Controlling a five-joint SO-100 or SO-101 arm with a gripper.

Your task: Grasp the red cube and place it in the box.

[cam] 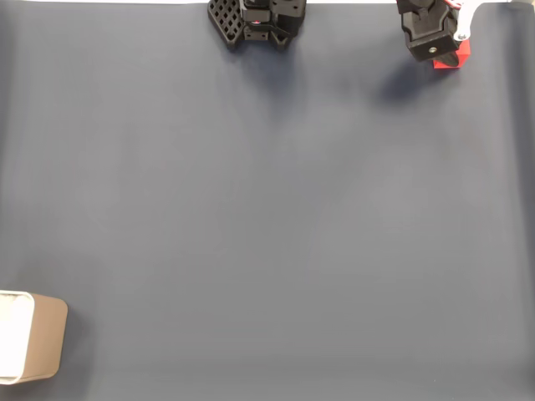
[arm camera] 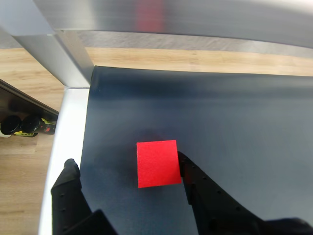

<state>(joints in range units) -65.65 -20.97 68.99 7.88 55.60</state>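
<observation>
The red cube (arm camera: 157,163) lies on the dark blue mat near its far corner. In the fixed view the red cube (cam: 459,55) peeks out from under the arm at the top right. My gripper (arm camera: 127,162) is open and low over the mat, with the cube between its black fingers. The right finger (arm camera: 195,181) sits against the cube's right edge, while the left finger (arm camera: 68,183) stands well apart from it. In the fixed view the gripper (cam: 445,50) is right over the cube. The tan box (cam: 38,347) with a white inside rests at the bottom left, far from the cube.
The arm's black base (cam: 255,21) stands at the top middle of the fixed view. In the wrist view a metal frame post (arm camera: 63,54) and a white table edge (arm camera: 66,127) border the mat, with a wooden floor beyond.
</observation>
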